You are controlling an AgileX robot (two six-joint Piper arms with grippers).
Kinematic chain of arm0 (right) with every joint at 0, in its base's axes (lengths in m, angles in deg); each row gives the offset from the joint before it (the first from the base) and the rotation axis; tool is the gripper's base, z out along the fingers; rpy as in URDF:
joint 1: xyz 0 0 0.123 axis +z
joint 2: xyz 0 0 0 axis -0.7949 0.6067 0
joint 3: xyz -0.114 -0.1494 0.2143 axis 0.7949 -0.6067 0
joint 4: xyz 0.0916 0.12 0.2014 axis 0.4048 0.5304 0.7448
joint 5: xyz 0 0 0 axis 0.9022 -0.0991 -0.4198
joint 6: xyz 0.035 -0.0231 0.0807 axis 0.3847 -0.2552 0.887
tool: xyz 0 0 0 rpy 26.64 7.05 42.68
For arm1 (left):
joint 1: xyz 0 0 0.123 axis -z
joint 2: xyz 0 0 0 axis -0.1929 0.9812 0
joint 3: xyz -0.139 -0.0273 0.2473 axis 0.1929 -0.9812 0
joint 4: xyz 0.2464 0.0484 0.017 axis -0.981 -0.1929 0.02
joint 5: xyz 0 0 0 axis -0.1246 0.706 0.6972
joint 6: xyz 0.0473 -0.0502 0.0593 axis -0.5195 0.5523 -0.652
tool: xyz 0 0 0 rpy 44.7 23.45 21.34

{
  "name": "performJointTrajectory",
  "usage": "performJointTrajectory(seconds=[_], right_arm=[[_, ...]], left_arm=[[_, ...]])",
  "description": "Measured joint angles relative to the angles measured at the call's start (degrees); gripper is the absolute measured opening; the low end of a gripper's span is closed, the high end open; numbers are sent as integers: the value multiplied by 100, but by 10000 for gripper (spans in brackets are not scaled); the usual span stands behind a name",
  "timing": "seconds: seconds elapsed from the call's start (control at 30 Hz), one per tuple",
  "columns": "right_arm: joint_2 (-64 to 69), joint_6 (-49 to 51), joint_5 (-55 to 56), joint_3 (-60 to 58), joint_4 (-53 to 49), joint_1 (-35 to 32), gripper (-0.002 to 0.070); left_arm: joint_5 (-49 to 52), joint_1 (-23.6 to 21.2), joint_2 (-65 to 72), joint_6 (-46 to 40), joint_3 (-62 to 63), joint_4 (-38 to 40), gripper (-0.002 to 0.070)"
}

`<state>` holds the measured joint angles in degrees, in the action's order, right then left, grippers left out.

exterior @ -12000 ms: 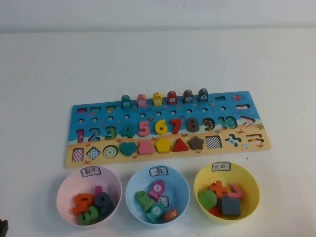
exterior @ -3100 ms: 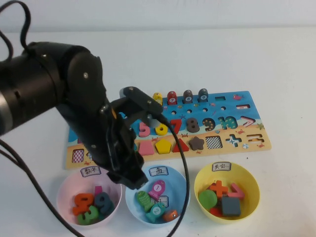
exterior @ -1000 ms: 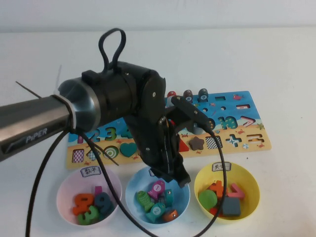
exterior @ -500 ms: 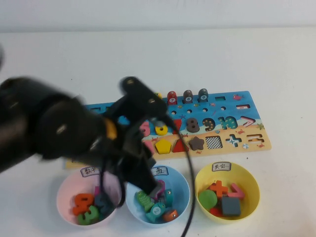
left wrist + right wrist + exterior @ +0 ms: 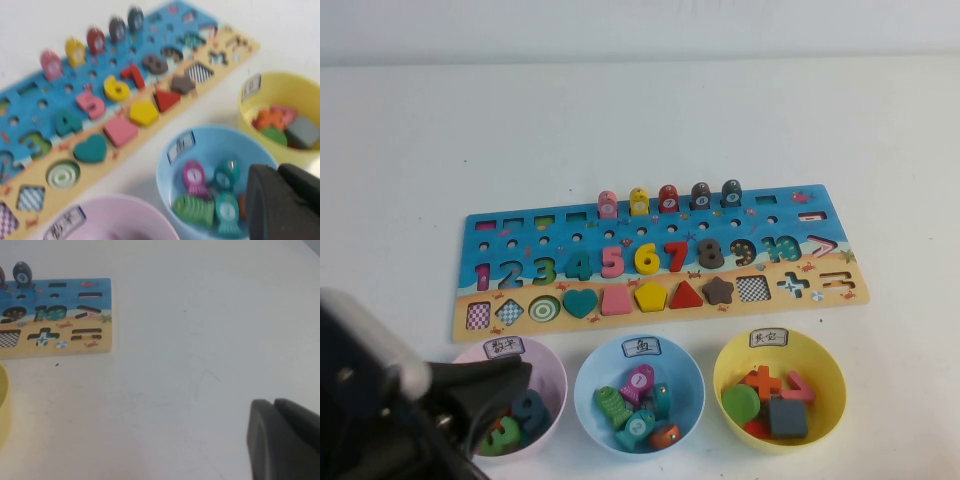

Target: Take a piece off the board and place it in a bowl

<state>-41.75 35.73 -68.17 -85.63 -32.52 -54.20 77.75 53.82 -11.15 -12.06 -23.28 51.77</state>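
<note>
Three bowls sit in a row on the white surface (image 5: 420, 140) before the board (image 5: 500, 232): a pink bowl (image 5: 552, 370), the bowl (image 5: 590, 372) in light blue, a yellow bowl (image 5: 830, 375). The left claw (image 5: 485, 395) overlaps the pink bowl's near side; it is clenched. The teal piece (image 5: 661, 399), white-dotted, lies in the blue bowl. Five pegs (image 5: 669, 198) stand on the board. The right claw (image 5: 280, 435) hangs over bare surface, fingers pressed together, empty.

left arm: blurred matte black casing with pale grey-silver rounded band, low at near left table corner. left gripper (image 5: 282, 205): black smooth plastic blocks, narrow seam between. right gripper (image 5: 285, 440): same black blocks, over bare table.
</note>
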Motion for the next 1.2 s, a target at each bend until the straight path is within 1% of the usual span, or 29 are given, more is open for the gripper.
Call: performJointTrajectory(seconds=[0.17, 0.23, 0.43, 0.77, 0.9, 1.07, 1.1, 1.2], right_arm=[[0, 0, 0, 0, 4, 0, -18], [0, 0, 0, 0, 4, 0, -18], [0, 0, 0, 0, 4, 0, -18], [0, 0, 0, 0, 4, 0, -18], [0, 0, 0, 0, 4, 0, -18], [0, 0, 0, 0, 4, 0, -18], [0, 0, 0, 0, 4, 0, -18], [0, 0, 0, 0, 4, 0, -18]], left_arm=[[-1488, 0, -475, 130, -796, 10, -1], [-1822, 0, -475, 130, -1001, 10, -1], [-2020, 0, -475, 130, -1237, 29, -2], [-2005, 0, -475, 117, -1235, 29, -2], [-2538, -12, -475, -62, -1486, 110, -2], [-3984, -290, -1008, -472, -2258, 371, -2], [-4133, -366, -1221, -564, -2356, 398, -2], [-4093, -665, -1837, -798, -2428, 425, -2]])
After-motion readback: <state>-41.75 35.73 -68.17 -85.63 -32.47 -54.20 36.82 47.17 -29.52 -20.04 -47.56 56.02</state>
